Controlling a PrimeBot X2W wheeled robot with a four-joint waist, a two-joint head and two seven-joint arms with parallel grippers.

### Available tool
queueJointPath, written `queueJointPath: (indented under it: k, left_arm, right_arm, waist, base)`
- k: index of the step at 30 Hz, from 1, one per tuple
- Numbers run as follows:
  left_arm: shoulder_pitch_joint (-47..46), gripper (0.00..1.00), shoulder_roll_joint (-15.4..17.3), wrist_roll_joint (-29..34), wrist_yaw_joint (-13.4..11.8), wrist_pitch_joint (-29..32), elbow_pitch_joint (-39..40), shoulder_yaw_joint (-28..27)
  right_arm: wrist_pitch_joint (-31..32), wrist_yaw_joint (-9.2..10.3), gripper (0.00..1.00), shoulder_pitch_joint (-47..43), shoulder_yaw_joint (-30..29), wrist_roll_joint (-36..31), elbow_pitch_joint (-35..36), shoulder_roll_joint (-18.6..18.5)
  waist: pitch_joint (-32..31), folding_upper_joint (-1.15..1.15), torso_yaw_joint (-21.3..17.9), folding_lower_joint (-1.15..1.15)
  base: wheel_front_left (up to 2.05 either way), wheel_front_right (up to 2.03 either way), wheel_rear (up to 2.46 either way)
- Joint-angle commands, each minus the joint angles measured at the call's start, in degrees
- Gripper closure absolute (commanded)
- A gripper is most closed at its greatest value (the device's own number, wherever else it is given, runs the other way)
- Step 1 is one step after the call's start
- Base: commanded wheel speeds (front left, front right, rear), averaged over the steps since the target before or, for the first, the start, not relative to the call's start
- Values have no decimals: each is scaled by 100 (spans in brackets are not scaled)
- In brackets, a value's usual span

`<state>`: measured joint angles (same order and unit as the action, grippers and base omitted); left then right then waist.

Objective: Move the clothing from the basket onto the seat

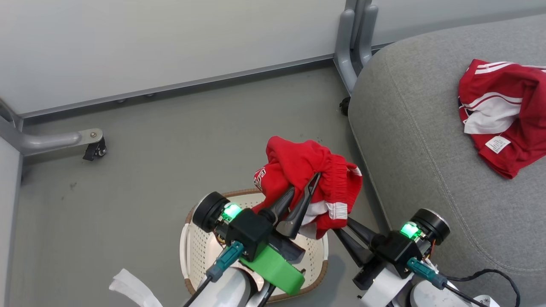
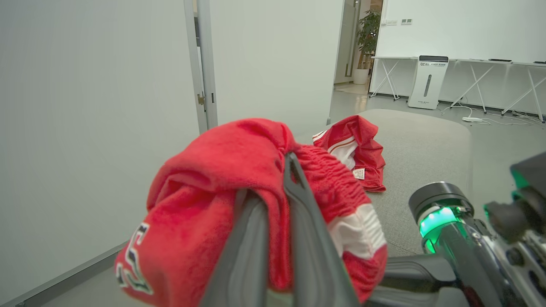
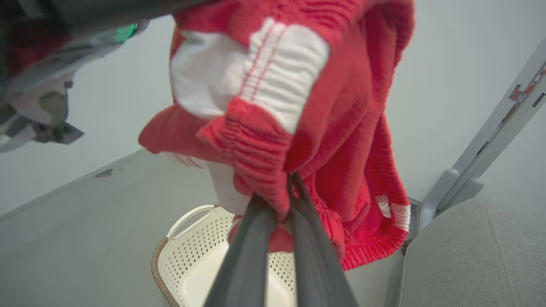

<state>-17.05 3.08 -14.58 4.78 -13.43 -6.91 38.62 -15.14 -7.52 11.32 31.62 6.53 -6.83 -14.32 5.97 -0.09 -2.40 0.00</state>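
Observation:
A bunched red garment (image 1: 307, 170) with white trim hangs above the cream basket (image 1: 192, 251). My left gripper (image 1: 307, 187) is shut on it from below, fabric pinched between the fingers (image 2: 298, 204). My right gripper (image 1: 344, 232) comes in from the lower right, its tips buried under the cloth. In the right wrist view that gripper (image 3: 283, 192) is shut on a fold of the garment's (image 3: 341, 128) ribbed hem, with the basket (image 3: 192, 238) below. A second red garment (image 1: 507, 115) with a white label lies on the grey seat (image 1: 418, 149), also visible as a garment (image 2: 358, 145) on the seat (image 2: 426, 145).
The basket stands on grey floor just left of the seat's rounded edge (image 3: 469, 256). A grey partition foot (image 1: 354, 47) rises behind the seat, and another foot with a caster (image 1: 94, 148) lies at the left. A black cable (image 1: 490, 273) trails on the seat's near corner.

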Motion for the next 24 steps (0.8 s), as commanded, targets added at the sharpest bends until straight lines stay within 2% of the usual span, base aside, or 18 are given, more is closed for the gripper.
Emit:
queueJointPath:
  k: [1, 2, 3, 12, 24]
  left_arm:
    - [-87, 70, 44, -27, -31, -35, -19, -29]
    - [-111, 29, 63, 15, -56, -42, -28, -39]
    - [-122, 0, 69, 41, -95, -47, -32, -53]
    - [-173, 0, 141, 117, -241, -92, -124, -122]
    - [-226, 0, 210, 111, -298, -134, -178, -171]
  right_arm:
    - [-1, 6, 100, 17, -27, 30, 37, 7]
    - [-1, 6, 100, 8, -41, 48, 50, 16]
    - [-1, 6, 100, 3, -46, 57, 56, 21]
    - [0, 6, 100, -6, -116, 113, 103, 72]
    - [0, 6, 100, 59, -240, 102, 148, 92]
  waist:
    - [7, 9, -11, 0]
    - [12, 9, -17, 0]
    - [16, 9, -22, 0]
    - [78, 9, -70, 0]
    - [185, 9, -106, 0]
  base:
    - [0, 0, 0]
    - [0, 0, 0]
    - [0, 0, 0]
    - [0, 0, 0]
    - [0, 0, 0]
